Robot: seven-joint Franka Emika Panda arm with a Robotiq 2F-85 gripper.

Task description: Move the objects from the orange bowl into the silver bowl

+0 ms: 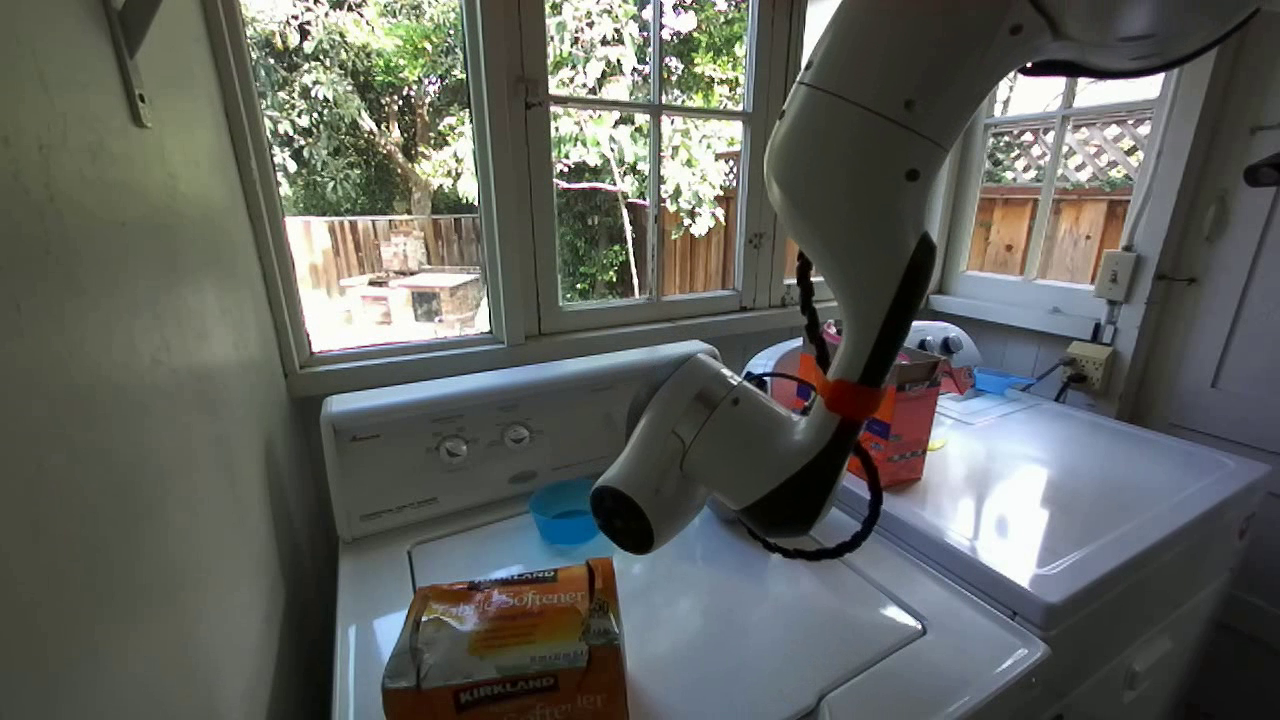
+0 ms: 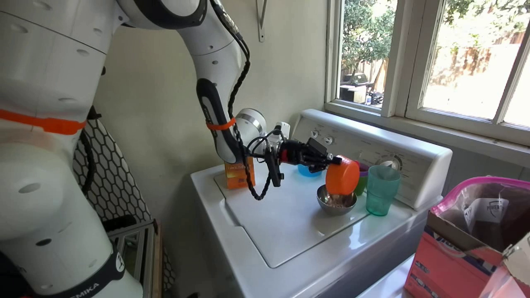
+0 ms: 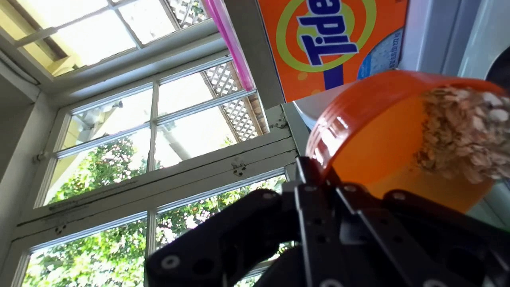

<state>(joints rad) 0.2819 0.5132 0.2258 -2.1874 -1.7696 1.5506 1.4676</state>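
Observation:
The orange bowl (image 2: 343,177) is tipped on its side directly above the silver bowl (image 2: 333,211) in an exterior view. My gripper (image 2: 333,160) is shut on its rim; the wrist view also shows the jaws (image 3: 318,173) pinching the rim of the orange bowl (image 3: 382,139). Light brown flaky pieces (image 3: 466,131) lie against the low side of the orange bowl in the wrist view. Similar pieces (image 2: 339,201) show inside the silver bowl. The silver bowl stands upright on the white washer lid. In an exterior view the arm hides the gripper and both bowls.
A teal cup (image 2: 383,190) and a green-purple cup (image 2: 361,182) stand close to the silver bowl. A blue bowl (image 1: 563,512) sits near the control panel. An orange softener box (image 1: 510,640) stands on the washer; a Tide box (image 3: 330,48) stands on the neighbouring machine.

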